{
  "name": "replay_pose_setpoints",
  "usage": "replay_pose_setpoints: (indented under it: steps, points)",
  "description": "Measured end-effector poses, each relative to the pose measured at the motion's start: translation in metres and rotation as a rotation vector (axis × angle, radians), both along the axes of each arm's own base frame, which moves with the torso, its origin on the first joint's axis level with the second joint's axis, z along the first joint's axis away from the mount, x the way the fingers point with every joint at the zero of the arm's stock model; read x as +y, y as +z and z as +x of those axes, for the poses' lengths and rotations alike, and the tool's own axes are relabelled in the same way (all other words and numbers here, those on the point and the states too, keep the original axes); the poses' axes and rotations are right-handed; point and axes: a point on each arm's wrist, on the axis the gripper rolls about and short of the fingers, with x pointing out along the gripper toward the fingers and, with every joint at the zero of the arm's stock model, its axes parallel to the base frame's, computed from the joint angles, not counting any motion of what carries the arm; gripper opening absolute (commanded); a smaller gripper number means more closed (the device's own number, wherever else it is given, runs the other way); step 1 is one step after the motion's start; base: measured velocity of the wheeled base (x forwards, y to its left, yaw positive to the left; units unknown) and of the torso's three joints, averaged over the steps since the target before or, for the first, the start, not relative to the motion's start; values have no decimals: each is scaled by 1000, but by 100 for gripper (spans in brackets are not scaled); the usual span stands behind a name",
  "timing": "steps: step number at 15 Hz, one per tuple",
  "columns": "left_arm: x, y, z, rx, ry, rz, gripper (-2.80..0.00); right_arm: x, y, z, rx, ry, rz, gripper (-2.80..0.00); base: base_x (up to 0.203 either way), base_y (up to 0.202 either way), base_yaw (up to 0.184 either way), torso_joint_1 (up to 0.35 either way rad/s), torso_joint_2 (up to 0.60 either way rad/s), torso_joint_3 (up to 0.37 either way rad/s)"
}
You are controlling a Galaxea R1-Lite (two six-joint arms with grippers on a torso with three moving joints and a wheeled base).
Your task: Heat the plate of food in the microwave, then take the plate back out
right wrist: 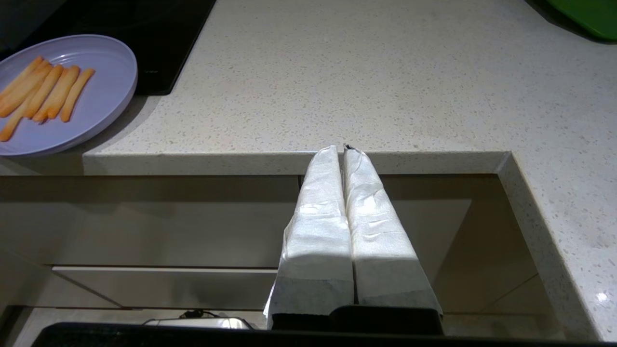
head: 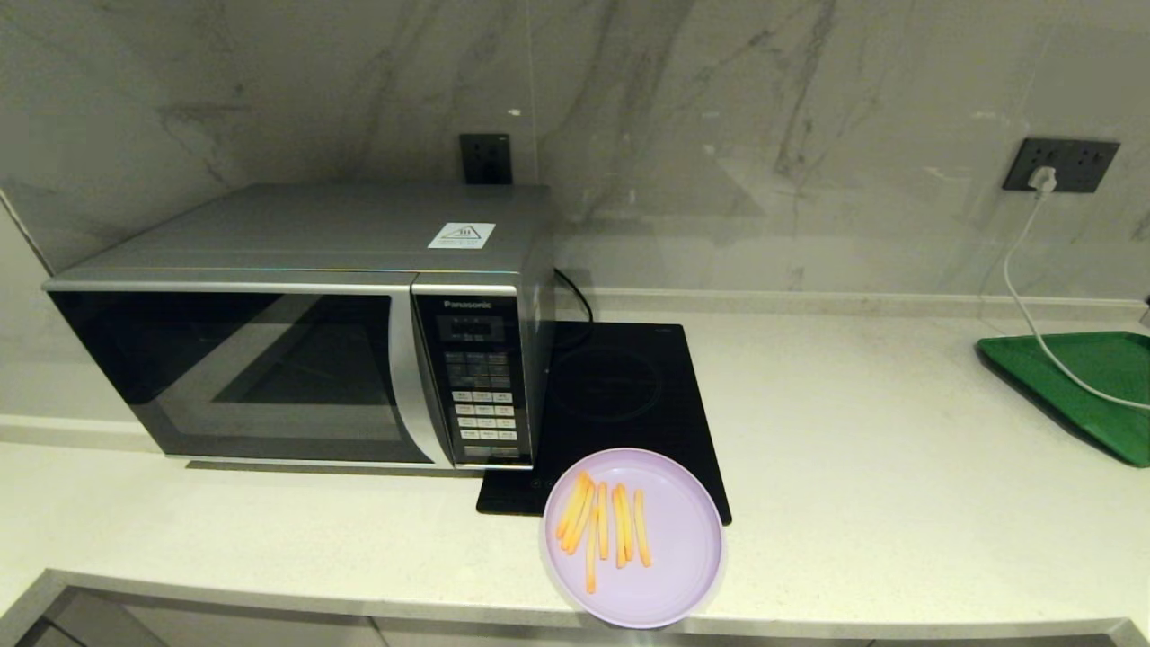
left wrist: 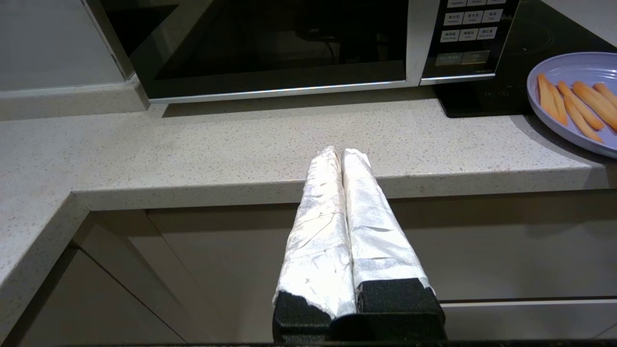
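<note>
The pale lilac plate of food (head: pixel 669 562) (left wrist: pixel 578 67) (right wrist: pixel 103 86) carries several orange-yellow fries. It rests at the counter's front edge, partly on the black hob. The silver-grey Panasonic microwave (head: pixel 305 314) (left wrist: pixel 270 48) stands at the left with its dark glass door closed. My left gripper (left wrist: pixel 341 151) is shut and empty, hanging below the counter edge in front of the microwave. My right gripper (right wrist: pixel 341 148) is also shut and empty, low before the counter edge, to the right of the plate. Neither arm appears in the head view.
A flat black induction hob (head: pixel 629 395) lies right of the microwave. A green tray (head: pixel 1092 386) sits at the far right, with a white cable (head: pixel 1020 279) running from a wall socket (head: pixel 1060 164) across it. Cabinet fronts (left wrist: pixel 462 241) lie under the counter.
</note>
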Motion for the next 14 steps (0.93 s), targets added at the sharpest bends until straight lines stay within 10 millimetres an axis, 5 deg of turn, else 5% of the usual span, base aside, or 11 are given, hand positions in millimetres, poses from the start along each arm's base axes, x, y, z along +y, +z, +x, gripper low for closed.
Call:
replay_pose_setpoints:
  steps: [14]
  points:
    - [0, 0, 0, 0, 1, -2, -280, 0, 0, 0, 3, -3, -1, -280, 0, 0, 0, 0, 0, 0]
